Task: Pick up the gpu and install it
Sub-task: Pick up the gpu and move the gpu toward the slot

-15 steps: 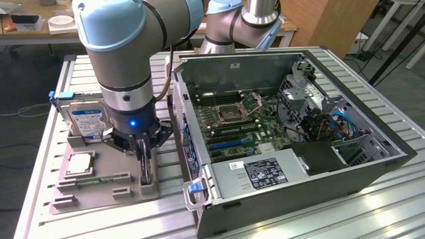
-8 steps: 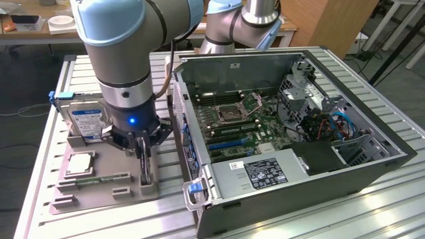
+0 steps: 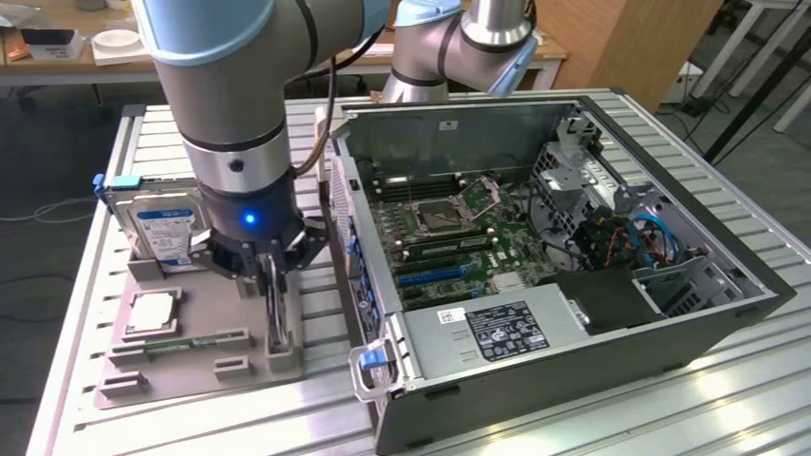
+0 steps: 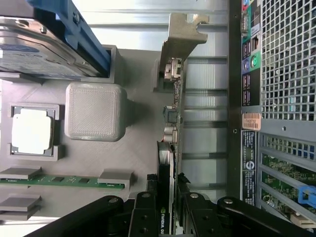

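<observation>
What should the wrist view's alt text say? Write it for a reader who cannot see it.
A black gripper clamps a thin black gpu card, seen edge-on, that stands on edge in a grey plastic holder tray, its pale metal bracket at the far end. Beside the tray stands a black computer case with a perforated panel.

On the table [image 3: 709, 408], the tray [image 3: 190, 370] lies at the exterior view's left and the open case [image 3: 709, 318] at its right, just beside each other. On the tray, the hard drive [image 3: 165, 233] stands at the far end, the cpu [image 3: 152, 312] lies nearer, and the memory strip [image 3: 190, 342] nearer still. The gpu [image 3: 275, 318] stands on edge along the tray's side next to the case. The gripper [image 3: 273, 275] is above it, fingers [image 4: 143, 207] clamped on both its faces. Inside the case, the motherboard [image 3: 469, 237] lies on the floor, with the power supply [image 3: 507, 328] at the near end.
</observation>
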Motion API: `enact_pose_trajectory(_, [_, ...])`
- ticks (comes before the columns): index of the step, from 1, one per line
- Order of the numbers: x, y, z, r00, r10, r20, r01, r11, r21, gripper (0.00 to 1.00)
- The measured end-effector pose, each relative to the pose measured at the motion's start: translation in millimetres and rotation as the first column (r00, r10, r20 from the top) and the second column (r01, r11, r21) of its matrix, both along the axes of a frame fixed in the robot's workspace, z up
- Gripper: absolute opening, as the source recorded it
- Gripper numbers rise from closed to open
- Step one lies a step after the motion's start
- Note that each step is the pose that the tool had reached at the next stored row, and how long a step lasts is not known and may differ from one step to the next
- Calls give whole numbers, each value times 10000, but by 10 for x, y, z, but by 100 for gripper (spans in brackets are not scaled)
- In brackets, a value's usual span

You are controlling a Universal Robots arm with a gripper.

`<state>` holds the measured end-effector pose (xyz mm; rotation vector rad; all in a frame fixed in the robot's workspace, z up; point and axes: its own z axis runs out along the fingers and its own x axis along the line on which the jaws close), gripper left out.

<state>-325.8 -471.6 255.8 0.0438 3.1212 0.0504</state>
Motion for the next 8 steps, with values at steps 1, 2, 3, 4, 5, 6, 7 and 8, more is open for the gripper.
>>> enact_pose_trajectory(1, [0, 0, 19, 10000, 0, 0, 0, 10000, 0, 26])
enact_pose_trajectory(2, [0, 0, 42, 10000, 0, -1, 0, 10000, -1, 26])
enact_pose_trajectory(3, [0, 0, 63, 10000, 0, 0, 0, 10000, -1, 26])
enact_pose_trajectory(4, [0, 0, 85, 10000, 0, 0, 0, 10000, 0, 26])
enact_pose_trajectory(5, [0, 0, 108, 10000, 0, 0, 0, 10000, -1, 26])
enact_pose_trajectory(6, [0, 0, 128, 10000, 0, -1, 0, 10000, 0, 26])
enact_pose_trajectory(7, [0, 0, 148, 10000, 0, 0, 0, 10000, 0, 26])
enact_pose_trajectory(8, [0, 0, 169, 10000, 0, 0, 0, 10000, 0, 26])
